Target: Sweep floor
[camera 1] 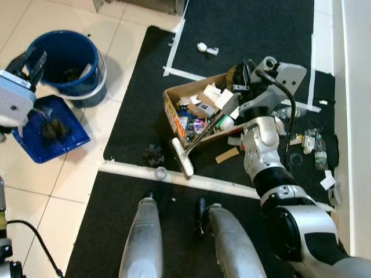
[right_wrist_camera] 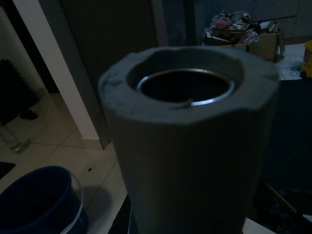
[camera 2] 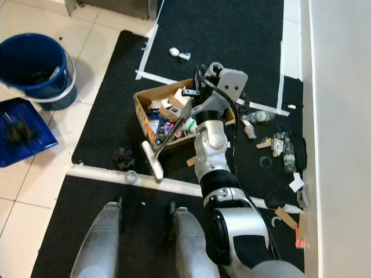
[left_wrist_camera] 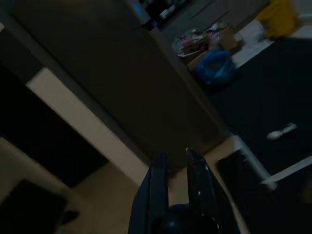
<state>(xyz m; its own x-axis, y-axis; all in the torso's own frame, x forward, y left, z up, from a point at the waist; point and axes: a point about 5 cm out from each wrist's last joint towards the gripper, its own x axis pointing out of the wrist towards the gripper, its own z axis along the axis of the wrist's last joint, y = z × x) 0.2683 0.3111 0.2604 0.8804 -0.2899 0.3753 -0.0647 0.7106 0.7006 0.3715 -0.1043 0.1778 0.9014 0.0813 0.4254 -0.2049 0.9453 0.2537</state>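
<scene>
The broom (camera 1: 197, 141) handle goes up behind the right arm (camera 1: 264, 152), so its upper part is hidden. The right gripper's fingers are covered by the grey handle end (right_wrist_camera: 190, 141). The bucket (camera 2: 32, 66) is cut by the edge.

A home's tiled floor (camera 1: 75, 174) with black mats (camera 1: 243, 29). A blue bucket (camera 1: 69, 63) sits upper left; a box of clutter (camera 1: 200, 113) at centre.
</scene>
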